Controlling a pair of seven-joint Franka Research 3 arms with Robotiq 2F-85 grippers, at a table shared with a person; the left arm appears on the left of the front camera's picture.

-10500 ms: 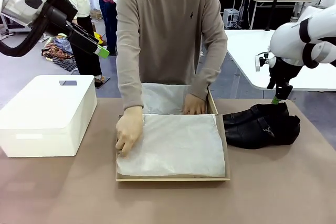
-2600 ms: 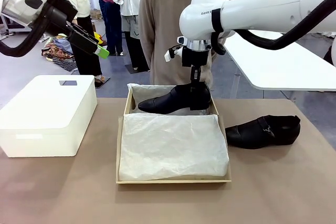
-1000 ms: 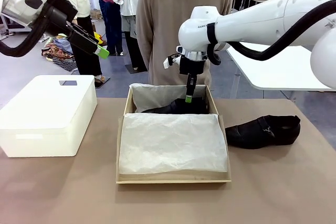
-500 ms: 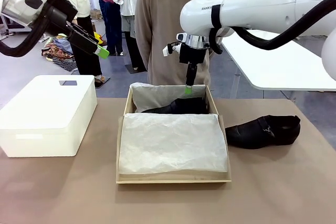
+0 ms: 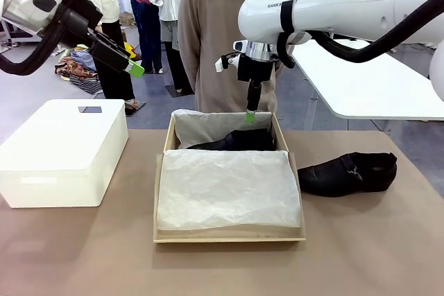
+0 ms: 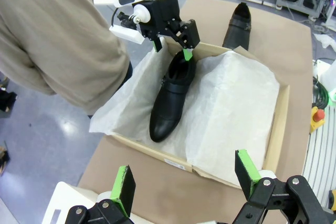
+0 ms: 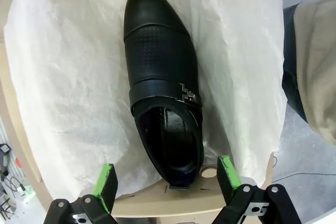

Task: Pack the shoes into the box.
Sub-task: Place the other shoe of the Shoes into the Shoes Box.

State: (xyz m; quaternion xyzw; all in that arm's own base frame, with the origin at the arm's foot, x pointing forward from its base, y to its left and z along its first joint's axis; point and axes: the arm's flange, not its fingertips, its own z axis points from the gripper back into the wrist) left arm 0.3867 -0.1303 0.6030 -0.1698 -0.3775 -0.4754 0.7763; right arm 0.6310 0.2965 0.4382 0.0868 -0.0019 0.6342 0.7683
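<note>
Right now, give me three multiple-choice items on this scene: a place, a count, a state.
1. Where is the loose shoe? A: on the table, right of the box. B: left of the box. C: in a claw.
2. How many shoes lie in the box? A: none. B: two. C: one.
3. The right claw is: A: shut on a shoe. B: open above the boxed shoe. C: on the table.

1 A: it lies beside the box's right wall.
2 C: a single shoe rests on the tissue paper.
3 B: its green pads stand apart, nothing between.
</note>
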